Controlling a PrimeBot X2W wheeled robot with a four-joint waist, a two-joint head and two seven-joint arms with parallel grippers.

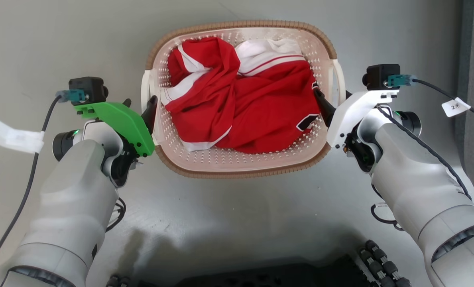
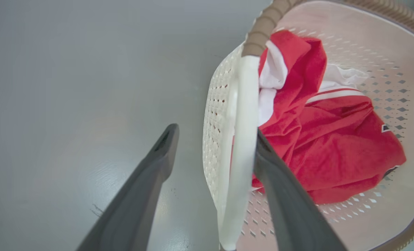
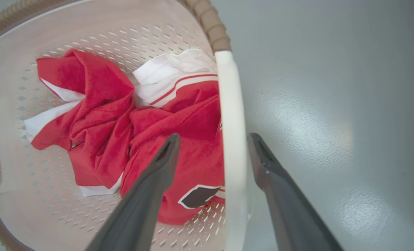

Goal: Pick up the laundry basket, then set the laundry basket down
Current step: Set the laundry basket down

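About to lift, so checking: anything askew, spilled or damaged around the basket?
Nothing stands out. The laundry basket looks intact, and the red and white clothes lie wholly inside it. The left gripper and right gripper, both open, each straddle a white handle.

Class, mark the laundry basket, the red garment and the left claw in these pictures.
laundry basket (image 1: 244,24): head view, brown far rim.
red garment (image 1: 260,115): head view, middle folds.
left claw (image 2: 215,130): left wrist view, midway between its fingertips.
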